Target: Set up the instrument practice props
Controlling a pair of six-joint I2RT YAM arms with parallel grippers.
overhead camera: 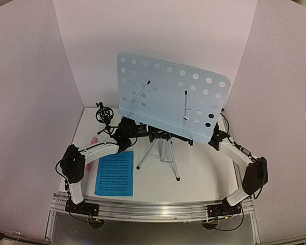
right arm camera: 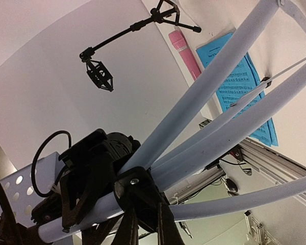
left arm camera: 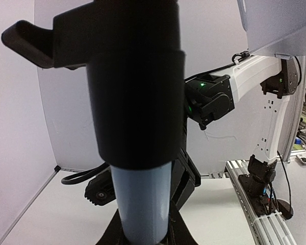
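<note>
So the music stand [overhead camera: 168, 97] is upright mid-desk [overhead camera: 209, 173] on its tripod. The left fingers [left arm camera: 179, 230] are clamped on its pole just under the tray. The right fingers [right arm camera: 162, 224] are pinched together by the stand's pole, can't tell if they've got it. The sheet music [overhead camera: 115, 173] lies flat front-left.

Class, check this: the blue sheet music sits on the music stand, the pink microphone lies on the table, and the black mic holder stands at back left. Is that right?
No. The top view shows the sheet music not on the stand but lying flat on the table, at front left. The microphone and mic holder are as stated.
</note>
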